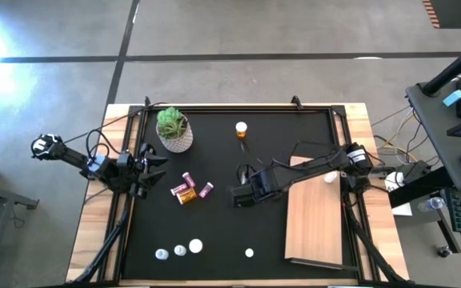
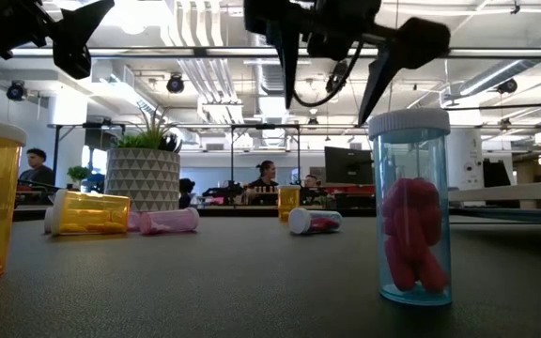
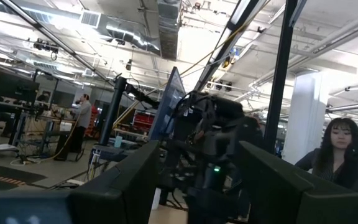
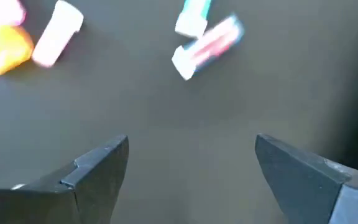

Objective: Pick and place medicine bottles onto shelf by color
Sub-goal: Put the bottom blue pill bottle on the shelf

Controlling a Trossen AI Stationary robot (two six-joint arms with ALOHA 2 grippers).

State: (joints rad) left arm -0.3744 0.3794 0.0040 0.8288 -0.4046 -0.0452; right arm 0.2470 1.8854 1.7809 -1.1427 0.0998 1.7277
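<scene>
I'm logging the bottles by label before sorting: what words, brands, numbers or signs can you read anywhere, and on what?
None can be read.
Clear teal-tinted bottle with white cap, upright near the low camera: no printed label shows.
Amber-orange plastic bottle lying on its side: no legible print.
Pale wooden shelf board: bare.
Computer screens in the room behind: too small to read.
</scene>
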